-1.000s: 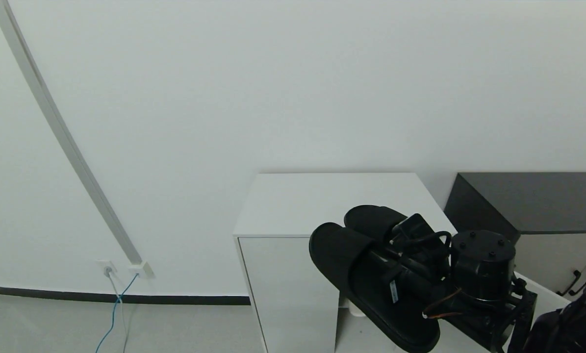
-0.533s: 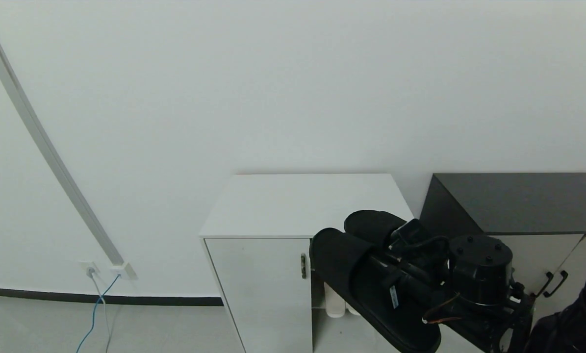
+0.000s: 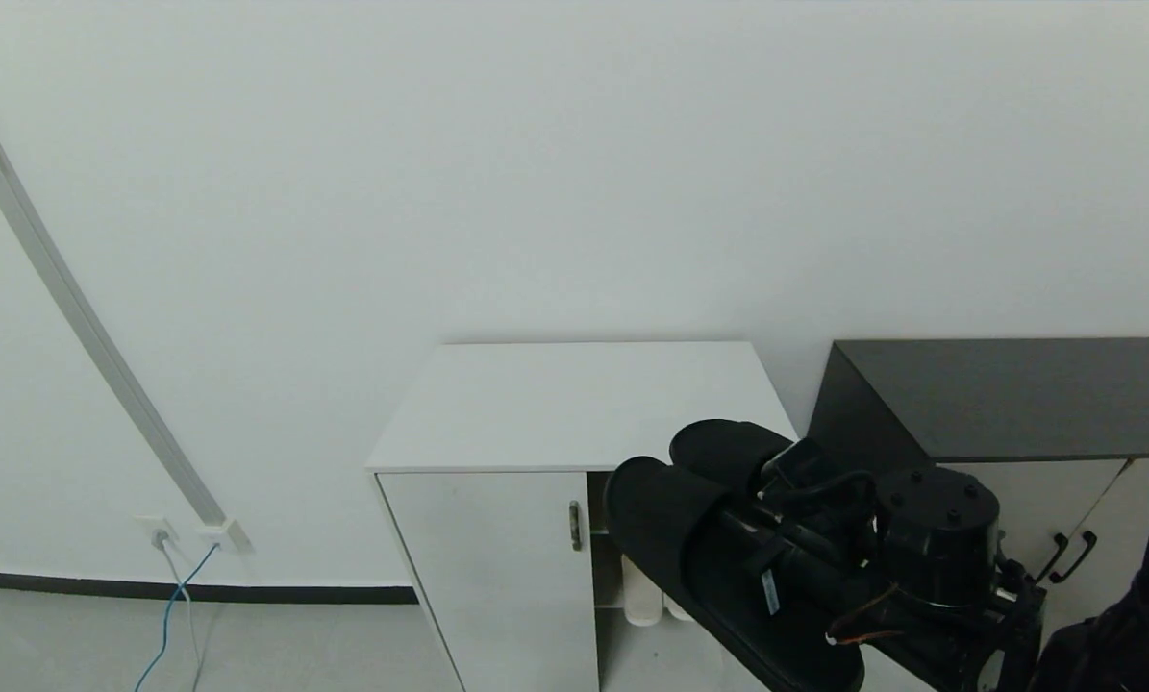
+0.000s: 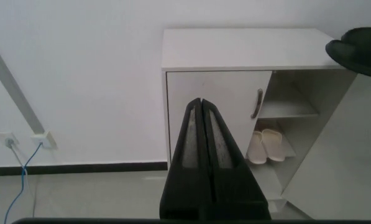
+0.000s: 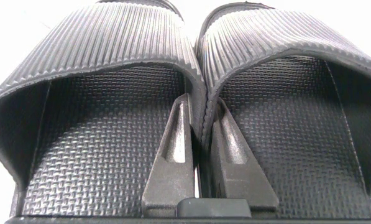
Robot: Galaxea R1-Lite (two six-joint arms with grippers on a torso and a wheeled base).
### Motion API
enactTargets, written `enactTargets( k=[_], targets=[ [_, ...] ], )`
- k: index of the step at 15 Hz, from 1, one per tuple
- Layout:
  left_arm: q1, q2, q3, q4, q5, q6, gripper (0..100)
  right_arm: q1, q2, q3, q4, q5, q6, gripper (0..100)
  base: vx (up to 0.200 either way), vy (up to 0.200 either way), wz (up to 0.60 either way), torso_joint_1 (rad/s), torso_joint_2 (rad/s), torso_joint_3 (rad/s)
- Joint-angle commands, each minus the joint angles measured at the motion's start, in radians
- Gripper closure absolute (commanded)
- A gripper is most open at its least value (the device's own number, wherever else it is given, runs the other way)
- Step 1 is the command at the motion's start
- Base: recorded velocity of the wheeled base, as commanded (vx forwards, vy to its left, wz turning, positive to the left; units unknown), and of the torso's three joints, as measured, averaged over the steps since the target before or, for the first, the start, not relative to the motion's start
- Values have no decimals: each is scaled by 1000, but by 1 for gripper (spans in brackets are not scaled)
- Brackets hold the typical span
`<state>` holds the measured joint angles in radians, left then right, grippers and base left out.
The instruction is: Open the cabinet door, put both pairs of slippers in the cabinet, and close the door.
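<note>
A pair of black slippers (image 3: pixel 689 500) hangs in front of the white cabinet (image 3: pixel 574 404), side by side, toes toward the cabinet. My right gripper (image 3: pixel 742 514) is shut on them: in the right wrist view its fingers (image 5: pixel 173 143) pinch the slippers' adjoining inner edges (image 5: pixel 201 93). The cabinet's left door (image 3: pixel 487 567) with its handle (image 3: pixel 574 526) is closed. The right side stands open, with a pair of white slippers (image 4: pixel 271 144) on a lower shelf. My left gripper (image 4: pixel 201 124) is shut and empty, well back from the cabinet.
A grey cabinet with a dark top (image 3: pixel 1016 394) and black handles (image 3: pixel 1064 557) stands right of the white one. Wall sockets with a blue cable (image 3: pixel 180 596) sit low on the left wall. Part of my right arm is at the lower right.
The head camera has turned, so the cabinet sits further left in the picture and its open right side with the white slippers has come into view. The right gripper still holds the black slippers.
</note>
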<state>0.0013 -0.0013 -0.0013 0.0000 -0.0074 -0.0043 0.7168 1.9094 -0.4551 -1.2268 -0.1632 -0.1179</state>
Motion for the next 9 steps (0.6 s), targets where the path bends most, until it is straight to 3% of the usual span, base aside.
enactTargets(
  k=[1, 9],
  targets=[
    [2, 1, 0, 0, 0, 0, 100, -2, 2, 1, 0, -1, 0, 100, 0, 0, 0, 0, 0, 0],
    [2, 1, 0, 0, 0, 1, 100, 6, 2, 21, -5, 5, 0, 100, 0, 0, 0, 0, 0, 0]
  ],
)
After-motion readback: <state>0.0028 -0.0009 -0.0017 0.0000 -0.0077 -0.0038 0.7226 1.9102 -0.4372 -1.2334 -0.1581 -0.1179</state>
